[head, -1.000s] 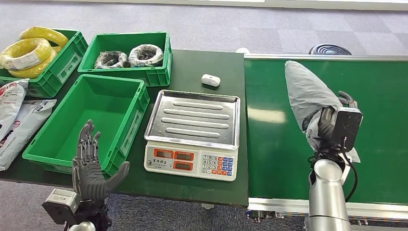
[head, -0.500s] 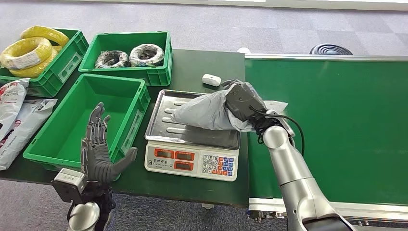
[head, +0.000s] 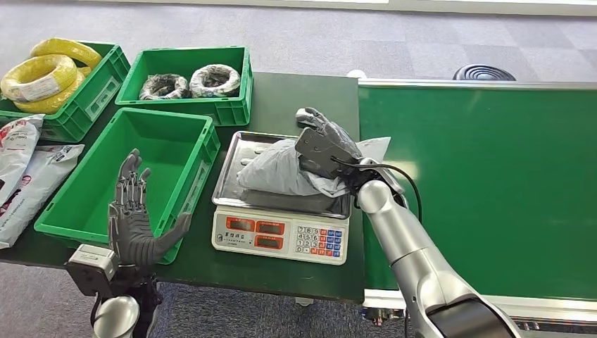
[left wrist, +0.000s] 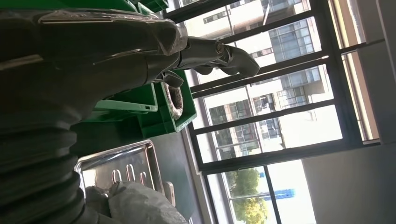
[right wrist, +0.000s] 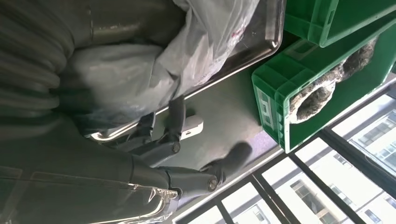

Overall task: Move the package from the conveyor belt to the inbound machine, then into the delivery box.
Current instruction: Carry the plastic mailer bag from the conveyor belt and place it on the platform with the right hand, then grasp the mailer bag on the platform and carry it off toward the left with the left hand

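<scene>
The grey plastic package (head: 278, 172) lies on the steel tray (head: 229, 184) of the scale (head: 278, 236), which stands beside the green conveyor belt (head: 486, 183). My right hand (head: 322, 144) rests over the package's right end with its fingers stretched out past it. The right wrist view shows those fingers (right wrist: 187, 177) spread above the table, clear of the package (right wrist: 140, 70) and the tray (right wrist: 266, 32). My left hand (head: 134, 225) stands upright and open at the table's front edge, by the empty green box (head: 134, 169). The left wrist view catches the package (left wrist: 135, 205) on the tray (left wrist: 126, 163).
A green crate with black coils (head: 190, 81) and one with yellow coils (head: 49, 74) stand at the back left. White bags (head: 21, 169) lie at the far left. A small white device (right wrist: 191, 126) sits behind the scale.
My right arm swung left from the belt and carried the package to the scale tray, where it now lies flat. The right fingers have spread off it. My left hand shifted slightly.
</scene>
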`<state>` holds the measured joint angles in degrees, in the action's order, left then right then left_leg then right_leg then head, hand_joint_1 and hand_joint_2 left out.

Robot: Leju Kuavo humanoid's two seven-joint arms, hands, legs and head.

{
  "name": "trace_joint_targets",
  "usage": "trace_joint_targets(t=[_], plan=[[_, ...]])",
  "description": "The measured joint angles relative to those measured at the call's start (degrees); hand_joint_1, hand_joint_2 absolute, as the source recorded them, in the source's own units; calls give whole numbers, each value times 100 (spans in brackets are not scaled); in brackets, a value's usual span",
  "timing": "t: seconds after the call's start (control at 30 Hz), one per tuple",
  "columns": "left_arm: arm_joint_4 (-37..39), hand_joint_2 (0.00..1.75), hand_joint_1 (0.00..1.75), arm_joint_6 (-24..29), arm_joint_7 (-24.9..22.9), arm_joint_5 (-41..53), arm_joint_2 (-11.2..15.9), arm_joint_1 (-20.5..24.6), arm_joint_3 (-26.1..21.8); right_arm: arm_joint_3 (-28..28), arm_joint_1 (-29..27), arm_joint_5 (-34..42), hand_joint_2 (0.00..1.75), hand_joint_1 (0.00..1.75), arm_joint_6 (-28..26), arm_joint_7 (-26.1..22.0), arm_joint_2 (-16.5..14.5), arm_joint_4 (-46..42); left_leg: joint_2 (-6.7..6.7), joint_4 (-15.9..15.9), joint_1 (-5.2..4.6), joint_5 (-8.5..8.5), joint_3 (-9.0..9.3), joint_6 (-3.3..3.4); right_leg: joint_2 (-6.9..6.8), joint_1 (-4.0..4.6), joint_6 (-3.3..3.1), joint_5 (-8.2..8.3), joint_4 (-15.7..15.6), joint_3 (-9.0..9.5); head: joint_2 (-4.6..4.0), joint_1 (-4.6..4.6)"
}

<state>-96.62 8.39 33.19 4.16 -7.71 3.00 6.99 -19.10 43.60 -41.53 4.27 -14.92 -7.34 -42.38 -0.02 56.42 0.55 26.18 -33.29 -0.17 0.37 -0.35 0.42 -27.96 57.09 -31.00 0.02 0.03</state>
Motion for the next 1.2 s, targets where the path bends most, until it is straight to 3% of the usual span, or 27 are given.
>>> trace_joint_targets(t=[0.37,0.9,1.2], plan=[[272,175,0,-64,-491,605,8,256,53,149,-211,492,175,0,-207,-269,33,-591,0,1,0,0,0,0,0,0,0,0,-2,-8,0,0],[1756,175,0,-305,-1671,1905,175,1780,948,1501,-1858,1828,175,0,-415,-575,621,-2902,-25,6,-1,0,-7,1,-11,-4,1,1,-5,-10,0,0],[3344,175,0,-753,-2070,2925,-338,2928,1935,1927,-2671,1848,175,0,-529,-734,663,-3659,-23,7,-2,1,-10,1,-13,-5,3,3,-5,-9,0,-1]])
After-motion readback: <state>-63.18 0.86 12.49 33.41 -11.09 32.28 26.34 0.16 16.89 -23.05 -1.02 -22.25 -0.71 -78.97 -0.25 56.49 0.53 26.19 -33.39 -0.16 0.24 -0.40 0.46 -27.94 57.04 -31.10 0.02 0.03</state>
